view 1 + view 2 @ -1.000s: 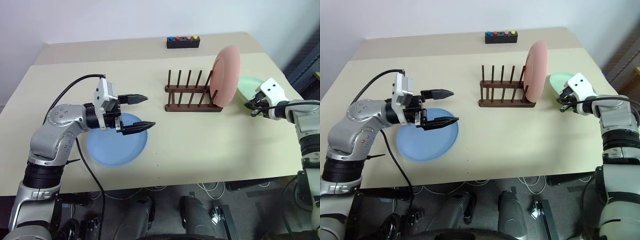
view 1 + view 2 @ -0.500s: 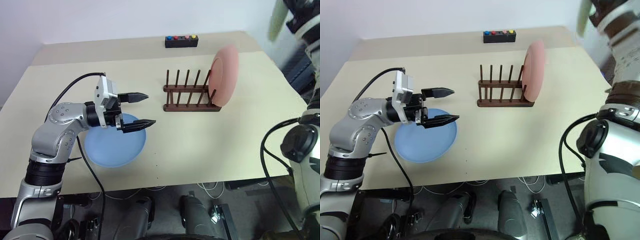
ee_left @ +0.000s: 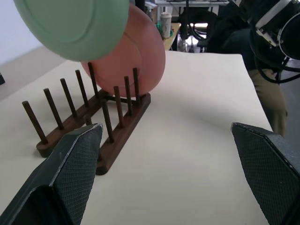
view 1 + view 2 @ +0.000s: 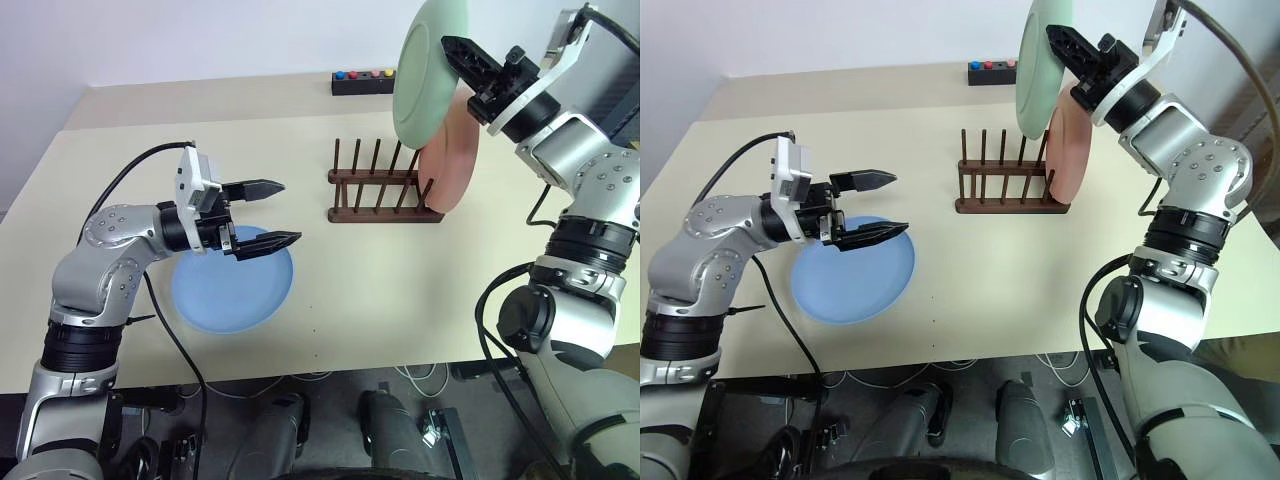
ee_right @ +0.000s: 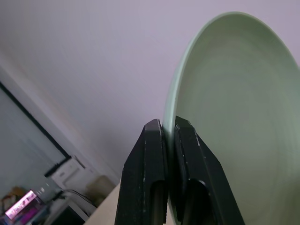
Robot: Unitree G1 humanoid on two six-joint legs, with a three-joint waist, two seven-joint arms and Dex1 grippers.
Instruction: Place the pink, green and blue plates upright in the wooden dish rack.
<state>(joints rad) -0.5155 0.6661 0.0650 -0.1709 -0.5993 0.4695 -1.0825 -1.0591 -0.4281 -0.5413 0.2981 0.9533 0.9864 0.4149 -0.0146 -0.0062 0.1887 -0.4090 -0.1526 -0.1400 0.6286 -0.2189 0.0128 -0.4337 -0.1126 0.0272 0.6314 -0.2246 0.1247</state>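
Observation:
My right gripper (image 4: 452, 45) is shut on the rim of the pale green plate (image 4: 428, 62) and holds it high and nearly on edge above the right end of the wooden dish rack (image 4: 378, 197). The right wrist view shows the fingers (image 5: 152, 154) clamping that green plate (image 5: 234, 117). A pink plate (image 4: 456, 165) stands upright in the rack's last slot. On the table to the left the blue plate (image 4: 228, 290) lies flat. Just above its far edge my left gripper (image 4: 290, 212) hovers open, pointing toward the rack (image 3: 93, 117).
A small black box with coloured buttons (image 4: 365, 82) sits at the table's back edge behind the rack. Several rack slots to the left of the pink plate hold nothing. A black cable loops from my left arm over the table's left side.
My right gripper has carried the green plate from the table at the right up and leftward to above the rack, turning it on edge. The left gripper has stayed over the blue plate.

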